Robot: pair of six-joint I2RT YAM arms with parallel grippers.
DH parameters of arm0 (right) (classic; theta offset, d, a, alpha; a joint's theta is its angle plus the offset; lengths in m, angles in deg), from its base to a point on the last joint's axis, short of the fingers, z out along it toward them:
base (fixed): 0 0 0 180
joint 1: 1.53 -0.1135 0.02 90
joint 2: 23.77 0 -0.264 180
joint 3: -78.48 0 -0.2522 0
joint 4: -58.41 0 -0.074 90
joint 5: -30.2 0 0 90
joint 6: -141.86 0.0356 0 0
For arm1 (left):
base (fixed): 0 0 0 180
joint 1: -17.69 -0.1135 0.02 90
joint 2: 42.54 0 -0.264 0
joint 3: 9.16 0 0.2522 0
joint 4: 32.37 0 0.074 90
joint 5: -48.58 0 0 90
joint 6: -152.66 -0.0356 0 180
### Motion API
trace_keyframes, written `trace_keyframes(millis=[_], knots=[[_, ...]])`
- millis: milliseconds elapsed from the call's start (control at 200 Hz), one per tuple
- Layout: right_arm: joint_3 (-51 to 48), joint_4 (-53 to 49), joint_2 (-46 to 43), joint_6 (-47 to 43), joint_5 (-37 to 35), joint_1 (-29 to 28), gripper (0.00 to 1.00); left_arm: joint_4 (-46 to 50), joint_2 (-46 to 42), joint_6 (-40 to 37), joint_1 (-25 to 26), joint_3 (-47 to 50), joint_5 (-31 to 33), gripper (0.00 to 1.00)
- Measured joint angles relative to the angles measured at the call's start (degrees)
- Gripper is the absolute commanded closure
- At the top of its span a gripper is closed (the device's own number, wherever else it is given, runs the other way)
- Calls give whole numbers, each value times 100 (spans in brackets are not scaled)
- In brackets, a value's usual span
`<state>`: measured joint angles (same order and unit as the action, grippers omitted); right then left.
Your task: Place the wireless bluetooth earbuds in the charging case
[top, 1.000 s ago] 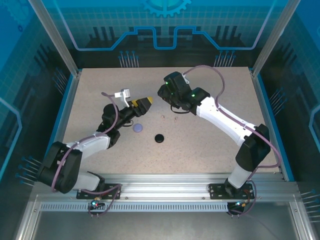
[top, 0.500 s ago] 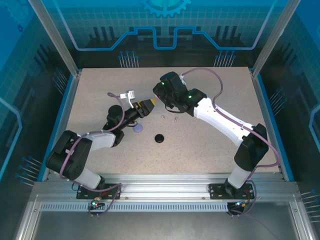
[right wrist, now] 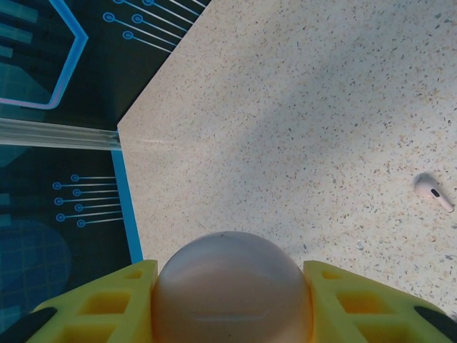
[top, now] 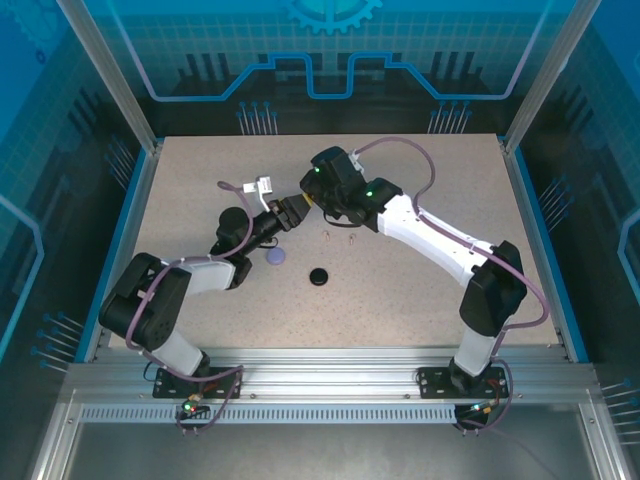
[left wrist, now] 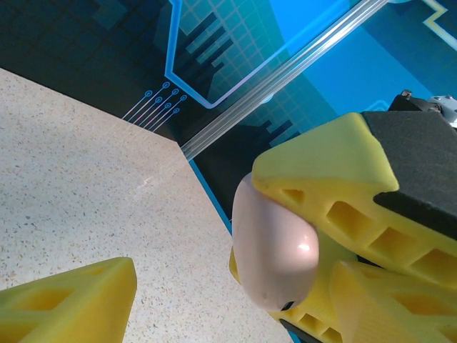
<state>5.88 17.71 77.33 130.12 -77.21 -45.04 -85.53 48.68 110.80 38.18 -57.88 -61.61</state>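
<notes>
Top view: left hand (top: 293,210) and right hand (top: 313,197) are tip to tip over the far half of the tabletop (top: 420,300), a little left of its middle. Just nearward lie an earbud (top: 328,235) and a second earbud (top: 351,239). Closer to the front edge are a lavender case (top: 276,257) and a black case (top: 319,276), apart.

Left wrist view: pink charging case (left wrist: 275,250) clamped by the right hand's yellow fingers (left wrist: 321,179). The left hand's own finger (left wrist: 71,300) stands clear of it; jaws apart, holding nothing.

Right wrist view: the rounded pink case is gripped on both sides, above the tabletop. A pale stemmed earbud (right wrist: 433,191) lies loose on the surface.
</notes>
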Motion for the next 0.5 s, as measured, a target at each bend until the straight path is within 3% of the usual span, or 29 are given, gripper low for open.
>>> trace_keyframes(millis=[265,500], knots=[[61,7,17,0,-17,-35,69,-203,116,28,20,-70,-31,46],[61,28,17,42,-39,-39,69,-505,256,149,37,-96,-44,53]])
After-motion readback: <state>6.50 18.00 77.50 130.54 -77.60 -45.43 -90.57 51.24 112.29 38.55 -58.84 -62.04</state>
